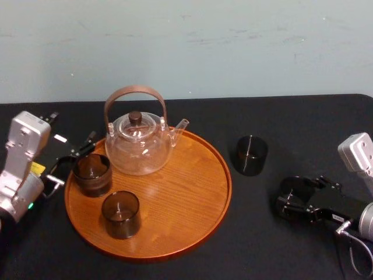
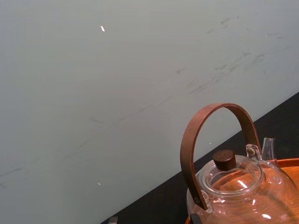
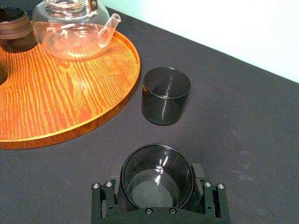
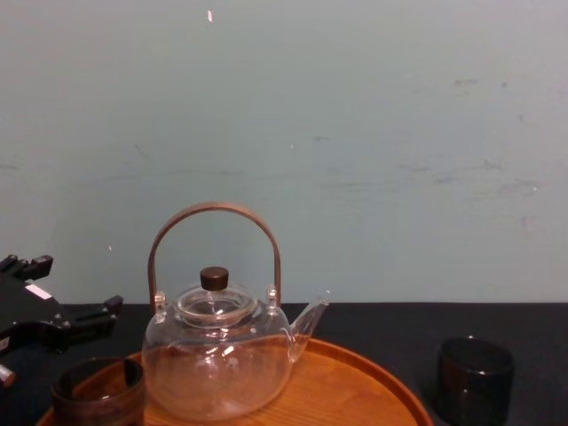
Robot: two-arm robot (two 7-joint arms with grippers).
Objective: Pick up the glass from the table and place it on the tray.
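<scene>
At lower right, the glass (image 1: 294, 193) is clamped by the right tool (image 1: 297, 199); the left tool (image 1: 72, 161) is spread wide.

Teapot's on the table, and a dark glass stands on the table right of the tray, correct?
No: the teapot stands on the tray, per the head view. The glass does stand on the table right of the tray.

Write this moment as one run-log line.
right end effector: shut on glass | left end effector: open, beside tray | second glass: on table
</scene>
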